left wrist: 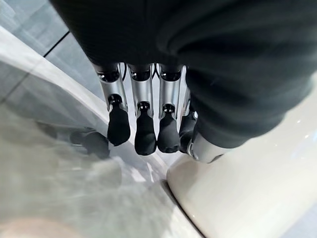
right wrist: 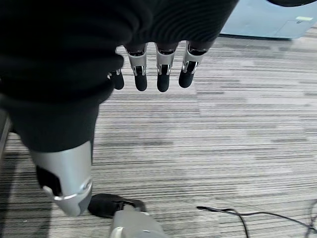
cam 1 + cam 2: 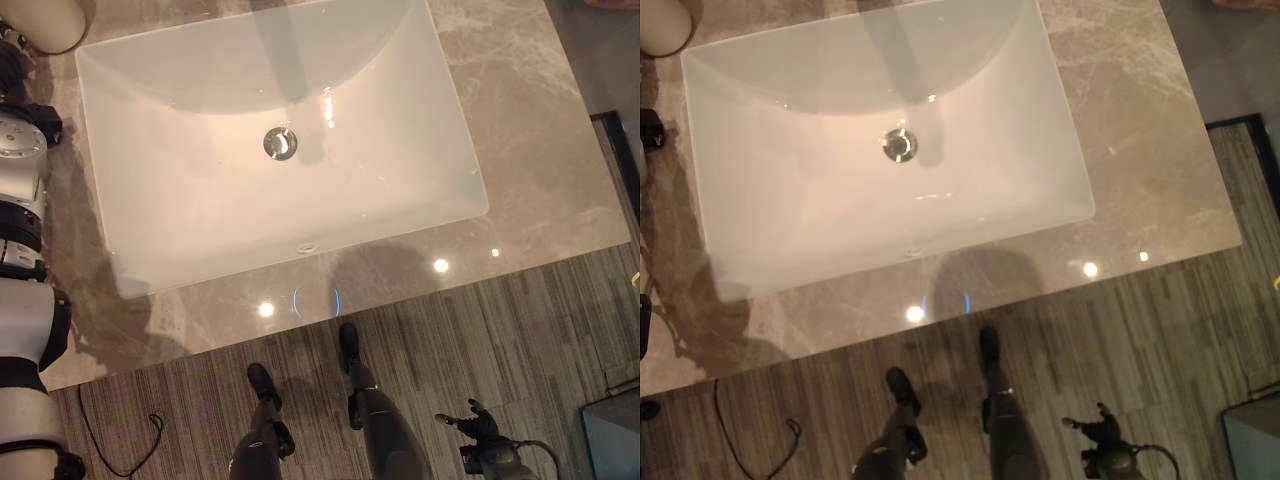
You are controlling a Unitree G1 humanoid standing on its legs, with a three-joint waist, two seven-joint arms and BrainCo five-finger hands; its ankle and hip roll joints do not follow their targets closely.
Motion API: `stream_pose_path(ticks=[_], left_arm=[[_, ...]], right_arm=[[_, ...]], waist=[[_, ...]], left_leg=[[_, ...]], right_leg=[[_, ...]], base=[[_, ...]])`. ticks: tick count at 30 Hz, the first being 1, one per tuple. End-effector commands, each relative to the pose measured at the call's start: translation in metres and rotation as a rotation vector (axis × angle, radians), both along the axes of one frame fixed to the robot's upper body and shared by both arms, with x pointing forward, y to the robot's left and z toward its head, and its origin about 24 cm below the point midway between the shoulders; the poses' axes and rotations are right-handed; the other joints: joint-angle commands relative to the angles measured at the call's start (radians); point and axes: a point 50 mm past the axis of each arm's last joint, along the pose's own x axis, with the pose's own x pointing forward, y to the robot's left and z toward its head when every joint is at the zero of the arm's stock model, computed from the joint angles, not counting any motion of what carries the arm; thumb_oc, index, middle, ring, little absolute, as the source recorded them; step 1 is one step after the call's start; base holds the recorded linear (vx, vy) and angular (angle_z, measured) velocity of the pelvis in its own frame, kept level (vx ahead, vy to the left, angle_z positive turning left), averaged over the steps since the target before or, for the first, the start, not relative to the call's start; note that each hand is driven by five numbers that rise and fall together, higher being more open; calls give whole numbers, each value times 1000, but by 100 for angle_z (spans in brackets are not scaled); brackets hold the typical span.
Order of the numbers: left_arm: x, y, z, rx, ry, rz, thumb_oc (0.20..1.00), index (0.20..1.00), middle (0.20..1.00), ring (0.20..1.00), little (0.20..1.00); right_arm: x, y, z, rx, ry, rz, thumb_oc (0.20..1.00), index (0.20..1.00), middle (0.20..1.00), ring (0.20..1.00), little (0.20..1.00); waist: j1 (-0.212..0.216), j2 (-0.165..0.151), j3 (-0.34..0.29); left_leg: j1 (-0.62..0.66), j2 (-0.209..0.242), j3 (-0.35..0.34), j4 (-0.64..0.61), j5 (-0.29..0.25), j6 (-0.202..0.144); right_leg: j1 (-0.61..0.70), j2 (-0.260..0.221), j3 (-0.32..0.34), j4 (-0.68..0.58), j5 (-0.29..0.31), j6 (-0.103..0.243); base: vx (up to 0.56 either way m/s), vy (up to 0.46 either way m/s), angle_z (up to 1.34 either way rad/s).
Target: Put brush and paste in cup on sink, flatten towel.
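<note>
Counter (image 3: 520,130): grey-brown marbled stone, set around the basin; a bare strip is left along the front edge and a wider one on the right.

Sink (image 3: 200,200): white rectangular basin, sunk into the counter, nothing lying in it; a metal drain (image 3: 281,143) is seated near the middle toward the back.

Floor (image 3: 500,350): striped carpet, seen in front of the counter.

Cream rounded object (image 3: 40,20): stood on the counter at the far left corner, beyond the sink; possibly the cup, though this cannot be told.

Left hand (image 1: 143,124): held above the counter's left side beside a cream rounded base (image 1: 247,198). Fingers are curled closed and close together; the cream object appears to be gripped.

Right hand (image 2: 158,74): hung low over the carpet, well apart from the counter, judged idle. Fingers are straight and slightly spread; nothing is held.

Brush, paste, towel: not located on the visible counter or in either hand; the task is judged under way.
</note>
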Motion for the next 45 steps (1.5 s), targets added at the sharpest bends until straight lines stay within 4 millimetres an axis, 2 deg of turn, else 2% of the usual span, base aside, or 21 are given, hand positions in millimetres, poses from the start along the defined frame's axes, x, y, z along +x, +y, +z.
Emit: stream_pose_path(ticks=[1,6,7,8,9,10,13,18,27,28,29,33,35,36,37,38,41,42,43,44,45], left_arm=[[1,-18,26,82,-91,-35,200,200,200,200,200],[4,-35,39,136,-124,-86,200,200,200,200,200],[5,-38,40,142,-126,-93,200,200,200,200,200],[5,-38,42,147,-128,-90,200,200,200,200,200],[7,-46,47,148,-152,-114,200,200,200,200,200],[7,-46,47,149,-151,-115,200,200,200,200,200],[9,-56,52,176,-158,-136,200,200,200,200,200],[11,-60,51,206,-151,-151,200,200,200,200,200],[14,-54,34,184,-109,-148,200,200,200,200,200],[15,-59,30,213,-105,-164,457,457,457,457,457],[14,-62,24,226,-112,-189,1000,1000,1000,1000,1000],[12,-71,9,231,-144,-263,1000,1000,1000,1000,1000],[4,-82,-5,181,-224,-370,1000,1000,1000,1000,1000],[-11,-96,-5,251,-312,-431,1000,1000,1000,1000,1000],[-49,-94,-12,360,-422,-429,1000,1000,1000,1000,1000],[-51,-91,-15,356,-419,-422,1000,1000,1000,1000,1000],[-89,-68,-60,246,-475,-302,1000,1000,1000,1000,1000],[-107,-50,-85,216,-455,-154,1000,1000,1000,1000,1000],[-109,-49,-86,215,-453,-150,1000,1000,1000,1000,1000],[-130,-27,-128,126,-349,-25,1000,1000,1000,1000,1000],[-139,-17,-149,84,-274,22,1000,1000,1000,1000,1000]], right_arm=[[-6,-15,5,-45,-9,-2,1000,1000,1000,1000,1000],[-5,-17,7,-50,-22,-1,1000,1000,1000,1000,1000],[-7,-18,6,-54,-15,-4,1000,1000,1000,1000,1000],[-6,-19,7,-56,-16,-8,1000,1000,1000,1000,1000],[-7,-20,7,-61,-13,-18,1000,1000,1000,1000,1000],[-7,-20,6,-60,-12,-19,1000,1000,1000,1000,1000],[-10,-21,5,-64,1,-25,1000,1000,1000,1000,1000],[-17,-21,1,-62,26,-27,1000,1000,1000,1000,1000],[-22,-21,-3,-62,76,-31,1000,1000,1000,1000,1000],[-19,-19,-4,-50,77,-22,1000,1000,1000,1000,1000],[-21,-20,-4,-44,87,-19,1000,1000,1000,1000,1000],[-24,-23,-5,-43,118,-8,1000,1000,1000,1000,1000],[-25,-22,-7,-29,134,-15,1000,1000,1000,1000,1000],[-25,-21,-7,-21,132,-28,1000,1000,1000,1000,1000],[-28,-19,-9,12,121,-67,1000,1000,1000,1000,1000],[-29,-20,-9,6,124,-61,1000,1000,1000,1000,1000],[-35,-12,-13,42,126,-65,1000,1000,1000,1000,1000],[-39,-10,-15,57,130,-94,1000,1000,1000,1000,1000],[-39,-10,-15,55,131,-91,1000,1000,1000,1000,1000],[-42,-12,-16,26,160,-75,1000,1000,1000,1000,1000],[-44,-13,-17,16,173,-68,1000,1000,1000,1000,1000]], waist=[[-25,4,3],[-33,7,2],[-31,15,-3],[-31,15,-2],[-40,9,5],[-36,15,0],[-45,13,1],[-49,9,1],[-41,11,-3],[-35,9,-5],[-32,-1,-5],[-12,3,-15],[14,4,-22],[25,2,-28],[54,-5,-38],[47,0,-39],[78,-19,-60],[104,-29,-72],[101,-29,-72],[134,-35,-79],[146,-40,-82]], left_leg=[[23,26,-23,8,20,-60],[30,30,-7,8,18,-62],[43,33,-16,8,-11,-70],[44,34,-13,8,-10,-70],[35,35,5,8,16,-64],[45,37,-5,8,-11,-72],[50,45,6,8,-14,-75],[58,52,19,8,-12,-78],[77,60,30,8,-11,-81],[84,60,25,8,-12,-80],[83,56,31,8,14,-70],[106,48,7,8,6,-65],[131,41,-16,8,-4,-63],[150,38,-30,8,-12,-59],[179,31,-44,8,-25,-56],[182,31,-43,8,-25,-56],[213,24,-56,8,-35,-46],[235,19,-66,8,-51,-39],[233,17,-66,8,-45,-38],[257,8,-79,8,-59,-29],[267,4,-82,8,-62,-25]], right_leg=[[6,-53,-26,0,36,119],[2,-45,-14,0,36,118],[13,-42,-9,0,14,129],[12,-40,-7,0,15,129],[-1,-39,-6,0,37,117],[9,-36,-2,0,15,127],[4,-29,7,0,16,126],[3,-21,15,0,16,124],[11,-12,20,0,11,119],[21,-12,16,0,9,118],[24,-18,9,0,28,107],[61,-28,-12,0,18,106],[101,-43,-34,0,9,108],[134,-51,-50,0,-1,107],[173,-63,-68,0,-11,109],[175,-63,-67,0,-11,109],[217,-73,-81,0,-23,109],[248,-79,-93,0,-35,109],[246,-81,-93,0,-31,108],[282,-88,-108,0,-43,110],[297,-94,-114,0,-42,111]], base=[[0,0,0],[32,-8,-8],[112,10,-6],[9,-24,-7],[4,-11,-7],[10,-32,-13],[39,-21,-16],[3,-6,-2],[6,-12,-6],[-92,-44,-2],[-76,-43,-2],[-3,-20,-1],[34,-2,9],[30,74,26],[28,61,40],[27,74,55],[2,85,46],[-19,73,16],[-57,141,22],[-88,143,32],[-91,144,41]])
